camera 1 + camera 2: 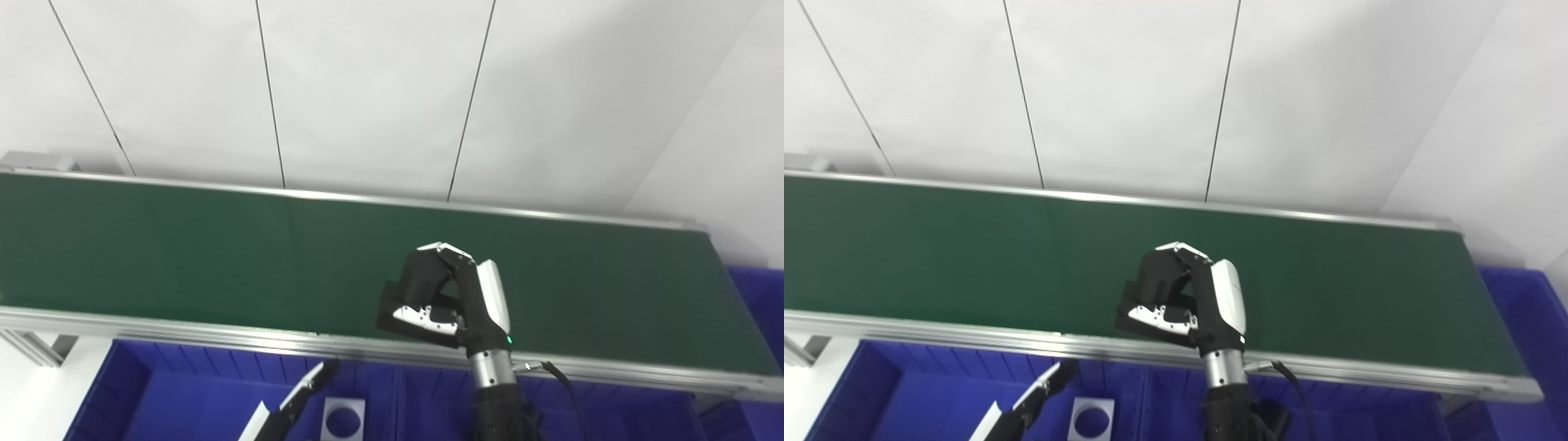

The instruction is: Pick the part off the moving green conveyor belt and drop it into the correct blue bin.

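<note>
- Left eye view: The right hand [444, 294] is raised over the near side of the long, flat green conveyor belt [184, 257]. Its fingers are curled in tight toward the thumb.
- I cannot tell if a part is tucked inside the curl. No loose part shows on the belt to either side of this hand.
- Below and to the left of the right hand, only the tip of the left hand [300, 392] peeks in over the blue plastic bin [202, 392]. I cannot tell if it is wide or narrow.
- Just right of that tip, a small grey square plate with a round hole [343, 418] lies in the bin.
- Right eye view: Another blue plastic bin [1528, 306] sits far to the right of the right hand [1185, 300], past the belt's end.
- I think the pick is under way or just done. Next, the right hand needs to come back over the near bin and let go.
</note>
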